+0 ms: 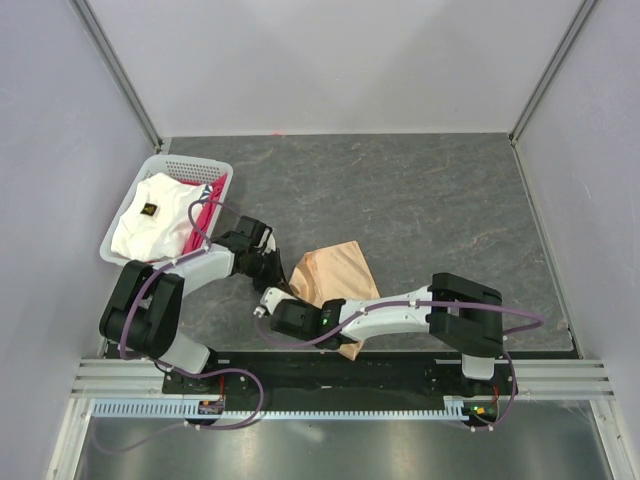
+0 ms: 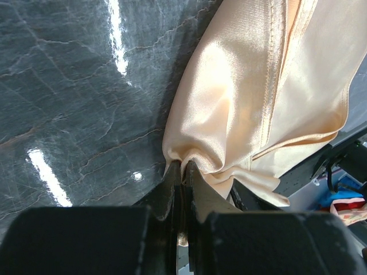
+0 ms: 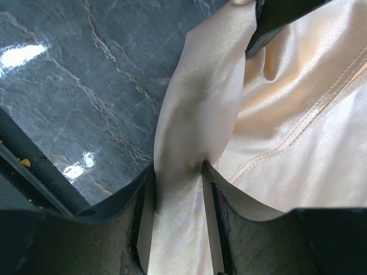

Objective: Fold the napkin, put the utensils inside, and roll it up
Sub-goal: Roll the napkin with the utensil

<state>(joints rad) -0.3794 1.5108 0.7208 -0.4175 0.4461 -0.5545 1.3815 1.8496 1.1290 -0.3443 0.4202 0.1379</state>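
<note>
Peach-tan satin napkin (image 1: 335,272), shiny, hemmed, lies bunched on dark counter (image 1: 430,200), right of white basket (image 1: 165,163) and nearer arm bases. Left hand (image 2: 182,172) clamped on napkin fold. Right hand (image 3: 178,180): napkin band between fingers, grip cannot tell. Right arm (image 1: 400,315) crosses over napkin's nearer part. Basket holds white cloth (image 1: 150,215), pink-red cloth (image 1: 205,222).

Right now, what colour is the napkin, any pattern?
Plain peach-tan, slightly shiny, no pattern. The napkin shows best in the left wrist view.
</note>
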